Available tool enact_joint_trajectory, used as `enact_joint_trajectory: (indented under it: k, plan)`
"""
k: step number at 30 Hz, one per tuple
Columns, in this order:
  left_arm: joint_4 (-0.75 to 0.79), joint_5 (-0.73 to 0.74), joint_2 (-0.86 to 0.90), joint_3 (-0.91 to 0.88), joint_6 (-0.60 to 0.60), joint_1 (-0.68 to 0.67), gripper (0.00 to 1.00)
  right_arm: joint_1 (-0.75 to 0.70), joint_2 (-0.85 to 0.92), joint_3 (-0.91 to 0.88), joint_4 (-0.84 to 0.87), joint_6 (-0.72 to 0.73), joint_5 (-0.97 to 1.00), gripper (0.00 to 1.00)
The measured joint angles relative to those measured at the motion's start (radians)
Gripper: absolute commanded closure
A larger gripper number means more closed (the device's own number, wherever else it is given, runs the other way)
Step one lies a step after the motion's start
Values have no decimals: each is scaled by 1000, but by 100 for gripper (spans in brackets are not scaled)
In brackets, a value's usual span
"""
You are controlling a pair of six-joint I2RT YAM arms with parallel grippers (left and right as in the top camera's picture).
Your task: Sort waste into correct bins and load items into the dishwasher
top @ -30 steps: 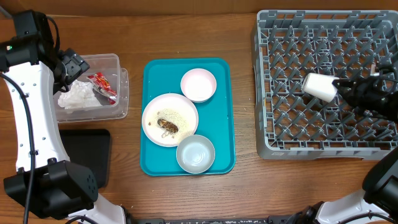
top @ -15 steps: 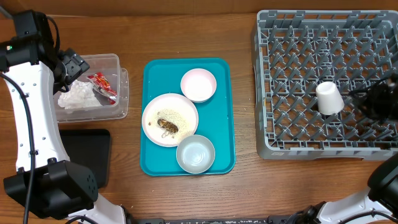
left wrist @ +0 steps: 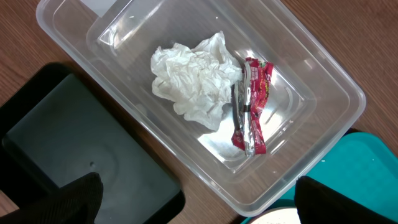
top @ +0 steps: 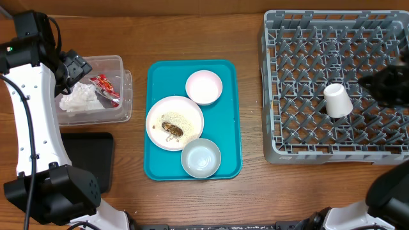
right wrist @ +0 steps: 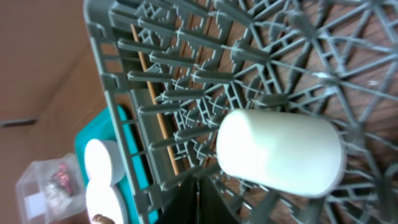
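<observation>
Cup [top: 337,100] rests tilted among the pegs, right-centre of the grey rack [top: 300,38]. It is clear of the right gripper [top: 378,84], which hangs just to its right. Jaw state: nearly shut, holding nothing. Judged step: R arm goes back down to the cup, then grips and adjusts it in the rack. To do it well, open the jaws above the peg tops before going down, so no finger clips the cup. Take pink saucer [top: 204,87] or bowl [top: 200,158] next, since the plate [top: 174,122] carries scraps [top: 171,130] not yet binned. Left gripper [left wrist: 199,202] hovers over the clear tub [left wrist: 323,81], fingers spread wide, holding nothing. L wrist cam shows up close the wrapper [left wrist: 252,106] touching the napkin [left wrist: 193,81], w/ the black tray [left wrist: 74,143] alongside the tub. R wrist cam shows the cup's side against pegs. Overhead alone shows the whole teal tray [top: 227,128] and both arms.
</observation>
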Motion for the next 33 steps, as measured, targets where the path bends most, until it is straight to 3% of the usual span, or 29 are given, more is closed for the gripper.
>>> enact_joint_trajectory:
  k: [10,21,33]
  plan:
    - [0,0,0,0,0,0,0,282,53,0,62,144,385,96]
    - [0,0,0,0,0,0,0,281,129,14,23,241,528,96]
    - [0,0,0,0,0,0,0,262,129,146,-226,294,716,96]
